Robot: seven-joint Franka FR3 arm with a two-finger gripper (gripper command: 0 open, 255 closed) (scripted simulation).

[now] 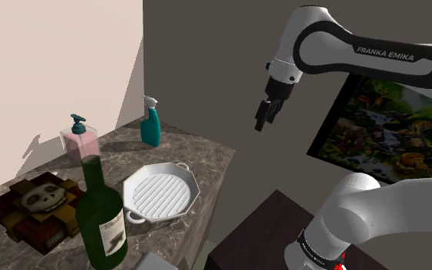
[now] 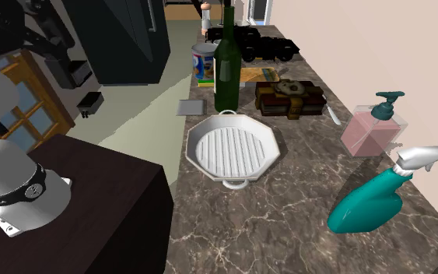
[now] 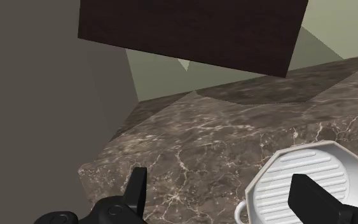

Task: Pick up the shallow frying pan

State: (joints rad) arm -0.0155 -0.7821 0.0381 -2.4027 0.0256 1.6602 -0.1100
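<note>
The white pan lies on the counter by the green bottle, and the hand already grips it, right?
Not quite: the hand is not on the pan. The shoulder view shows it up in the air, apart from it, and the wrist view shows it open and empty. The pan does lie on the counter by the green bottle.

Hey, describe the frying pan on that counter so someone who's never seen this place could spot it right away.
Look at the dark marbled counter along the pale wall. Near its open edge, next to the tall green bottle, lies the frying pan. It is the only white, many-sided dish there, with a ridged floor and small loop handles.
</note>
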